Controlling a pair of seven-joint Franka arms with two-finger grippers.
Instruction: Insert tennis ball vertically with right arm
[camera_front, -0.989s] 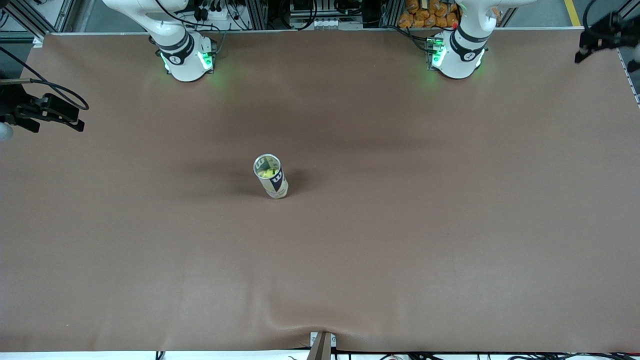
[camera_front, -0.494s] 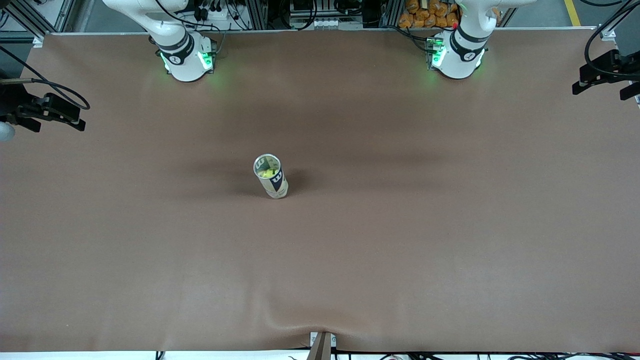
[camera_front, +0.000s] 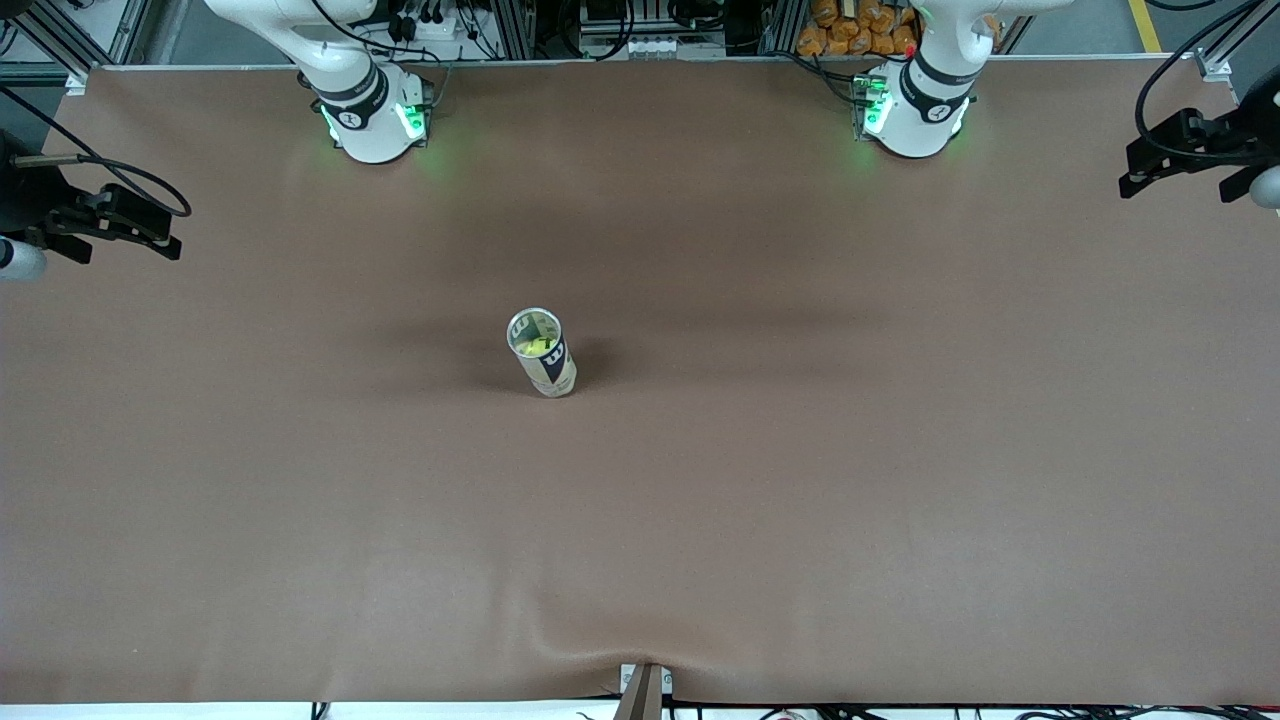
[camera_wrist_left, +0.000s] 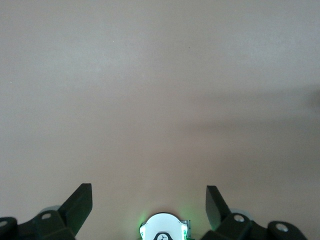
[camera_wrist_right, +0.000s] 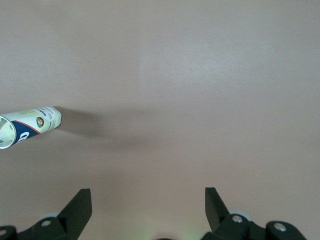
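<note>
At mid-bench (camera_front: 800, 500): upright tube can (camera_front: 541, 352), mouth open to the top, yellow tennis ball (camera_front: 541, 345) showing inside, so by the look of it already inserted. No other ball anywhere on the bench.

Main risk, as a judgement: tipping the can. Tall, narrow, standing free with nothing bracing it; a low sweep of the right arm across the middle, or a finger catching the rim, probably enough to topple it and roll the ball out. Safer to travel high and wide of it. Second risk: reaching in for a ball already seated and dragging the can along.

Right claw (camera_front: 100, 220) over the bench edge at the right arm's end, well apart from the can, fingers spread wide, holding nothing; from its wrist camera, can (camera_wrist_right: 30, 127) off to one side.

Left claw (camera_front: 1190, 160) over the edge at the left arm's end, waiting, likewise spread and empty (camera_wrist_left: 149, 192).
</note>
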